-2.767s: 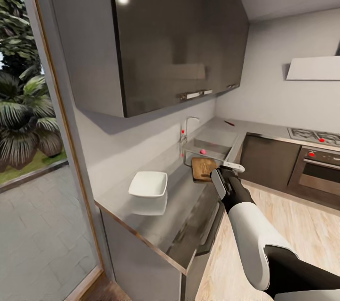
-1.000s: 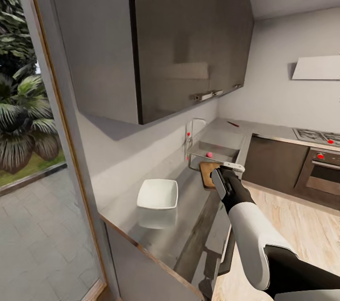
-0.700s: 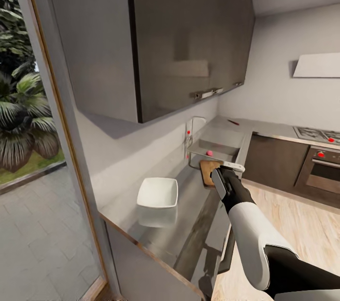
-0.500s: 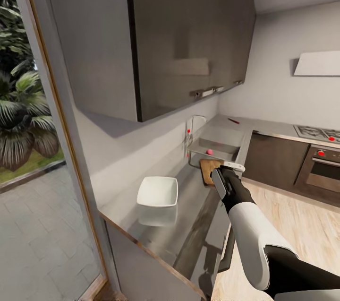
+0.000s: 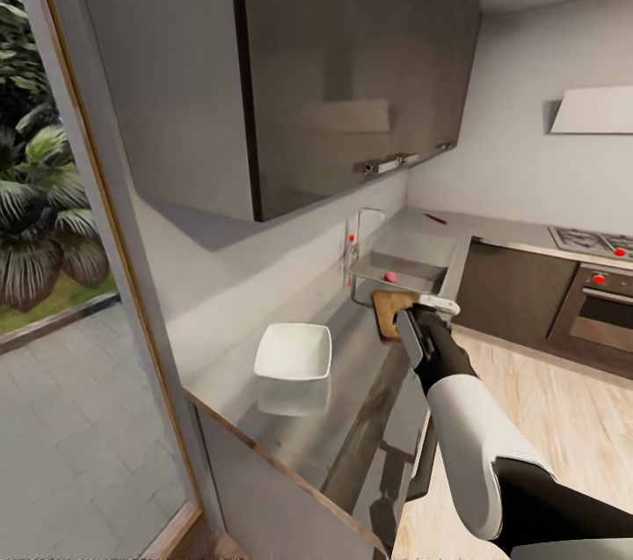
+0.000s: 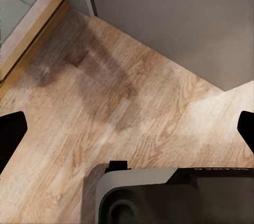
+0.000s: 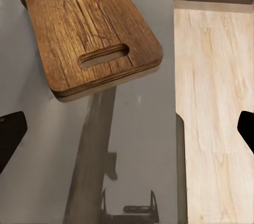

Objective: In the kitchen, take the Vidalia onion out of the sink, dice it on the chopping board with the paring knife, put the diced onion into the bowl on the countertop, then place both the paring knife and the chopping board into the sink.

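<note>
Running long and grey under the right gripper (image 5: 437, 307), the countertop (image 5: 330, 419) has dark cupboards (image 5: 352, 59) high above it. Past the gripper sits the sink (image 5: 409, 265), with a small pink onion (image 5: 390, 277) inside and a curved tap (image 5: 362, 230) on the wall side. The brown board (image 7: 92, 31) lies flat on the top just ahead of the right gripper, slot end closest, between it and the sink. Its fingers (image 7: 10, 131) are spread wide and hold nothing. The white bowl (image 5: 294, 352) sits to the left of it, well apart. A knife (image 5: 434, 219) lies far off beyond the sink. The left gripper (image 6: 127, 131) hangs over the wood floor (image 6: 106, 92), spread wide and holding nothing.
</note>
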Controlling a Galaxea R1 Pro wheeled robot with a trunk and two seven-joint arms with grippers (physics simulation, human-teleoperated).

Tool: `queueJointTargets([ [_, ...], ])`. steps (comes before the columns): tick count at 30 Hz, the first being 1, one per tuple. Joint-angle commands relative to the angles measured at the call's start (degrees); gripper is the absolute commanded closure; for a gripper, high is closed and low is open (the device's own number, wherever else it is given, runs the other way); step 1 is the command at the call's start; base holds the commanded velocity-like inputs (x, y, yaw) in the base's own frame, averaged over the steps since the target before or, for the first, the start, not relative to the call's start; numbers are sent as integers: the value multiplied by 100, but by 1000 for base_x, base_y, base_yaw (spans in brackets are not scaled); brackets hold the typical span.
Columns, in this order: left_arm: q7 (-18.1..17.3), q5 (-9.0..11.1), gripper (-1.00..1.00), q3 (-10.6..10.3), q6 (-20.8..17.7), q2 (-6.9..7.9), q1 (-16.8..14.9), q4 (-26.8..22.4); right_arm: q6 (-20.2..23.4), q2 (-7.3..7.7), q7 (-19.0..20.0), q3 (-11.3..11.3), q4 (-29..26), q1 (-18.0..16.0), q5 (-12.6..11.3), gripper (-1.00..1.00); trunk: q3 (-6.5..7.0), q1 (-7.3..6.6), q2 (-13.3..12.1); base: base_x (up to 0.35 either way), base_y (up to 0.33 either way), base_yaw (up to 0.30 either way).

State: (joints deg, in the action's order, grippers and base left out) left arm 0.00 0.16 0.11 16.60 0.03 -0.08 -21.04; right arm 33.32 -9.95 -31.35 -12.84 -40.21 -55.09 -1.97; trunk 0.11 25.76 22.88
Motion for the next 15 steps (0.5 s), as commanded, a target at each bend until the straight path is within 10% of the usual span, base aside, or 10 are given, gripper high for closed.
queueJointTargets([
  [1, 0, 1, -100, 1, 18, 2, -1, 3, 16, -4, -21, -10, -84, -1, -23, -100, -12, 2, 4, 0, 0, 0],
  [15, 0, -7, -100, -3, 17, 6, -1, 3, 70, -4, -16, -1, -636, -1, -39, -100, -131, 2, 4, 0, 0, 0],
])
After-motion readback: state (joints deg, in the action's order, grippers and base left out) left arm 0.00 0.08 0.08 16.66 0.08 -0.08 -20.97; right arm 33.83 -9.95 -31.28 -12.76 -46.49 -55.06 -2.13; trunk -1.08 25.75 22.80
